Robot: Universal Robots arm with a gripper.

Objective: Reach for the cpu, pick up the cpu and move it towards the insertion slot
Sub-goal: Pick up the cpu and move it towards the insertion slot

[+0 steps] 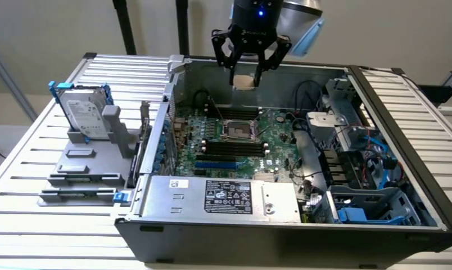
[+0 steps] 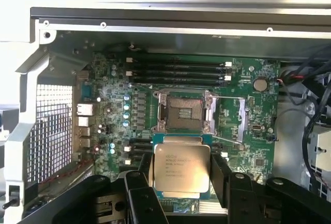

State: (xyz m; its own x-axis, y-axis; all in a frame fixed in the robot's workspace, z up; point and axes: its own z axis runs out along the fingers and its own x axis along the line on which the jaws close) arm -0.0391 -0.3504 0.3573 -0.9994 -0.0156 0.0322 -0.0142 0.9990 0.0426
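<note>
My gripper (image 1: 245, 80) hangs above the open computer case, shut on the cpu (image 1: 245, 81), whose tan underside shows between the black fingers. In the wrist view the cpu (image 2: 181, 167) shows its silver metal top, pinched at both sides by the fingers (image 2: 221, 175) of the gripper (image 2: 181, 175). The insertion slot (image 1: 237, 130) is a square socket with a shiny metal frame and dark centre in the middle of the green motherboard, well below the held chip. From the wrist the insertion slot (image 2: 184, 112) lies just beyond the cpu.
Long black memory slots (image 1: 231, 149) flank the socket. An upright silver hard drive (image 1: 84, 116) with blue rails stands on a grey holder at the exterior view's left. A power supply (image 1: 222, 198) fills the case's front; cables and drive bays (image 1: 361, 169) crowd the right.
</note>
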